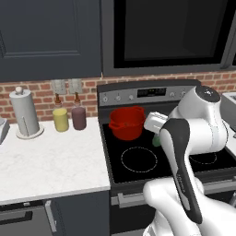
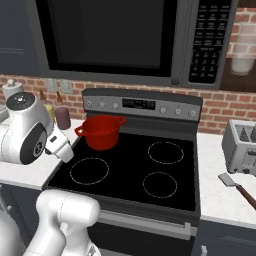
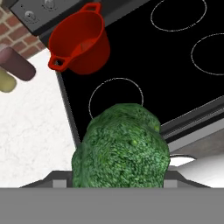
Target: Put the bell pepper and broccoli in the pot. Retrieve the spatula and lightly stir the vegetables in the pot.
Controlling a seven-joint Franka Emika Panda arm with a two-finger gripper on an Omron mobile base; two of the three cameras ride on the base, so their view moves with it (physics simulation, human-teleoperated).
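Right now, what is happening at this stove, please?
The robot arm holds a broccoli in its gripper, raised above the black stovetop. The red pot stands on the rear left burner, some way from the broccoli. A spatula lies on the counter right of the stove, untouched.

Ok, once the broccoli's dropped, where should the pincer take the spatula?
Grip the spatula partway along its long thin handle, coming straight down from above. It lies flat on the counter right of the stove, in front of the toaster, with its blade toward the stove, so close the fingers across the handle's width.
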